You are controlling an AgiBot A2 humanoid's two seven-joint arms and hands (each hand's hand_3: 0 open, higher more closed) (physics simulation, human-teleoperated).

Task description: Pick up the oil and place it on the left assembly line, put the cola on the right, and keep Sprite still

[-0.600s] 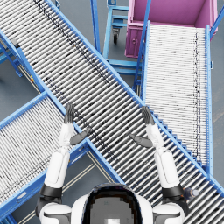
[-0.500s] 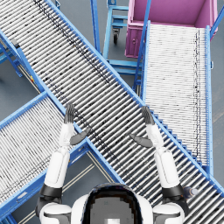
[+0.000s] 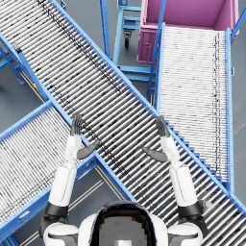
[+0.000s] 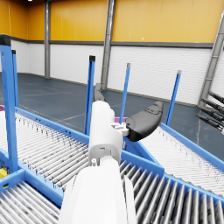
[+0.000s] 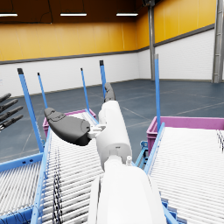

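Risk: left hand [image 3: 77, 140] and right hand [image 3: 162, 142] held spread, empty, over conveyor [image 3: 110, 96]; small bottle mostly hidden by right arm, so arrivals may be mistimed

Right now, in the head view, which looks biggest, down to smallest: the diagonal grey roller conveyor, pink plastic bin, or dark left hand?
Diagonal grey roller conveyor
Pink plastic bin, cropped
Dark left hand, smallest though nearest

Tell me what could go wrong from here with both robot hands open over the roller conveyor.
The small bottle in view is mostly hidden by the right arm, so the left robot hand or right robot hand could close on nothing. Swinging toward a side line, an arm might strike the blue rail or blue posts.
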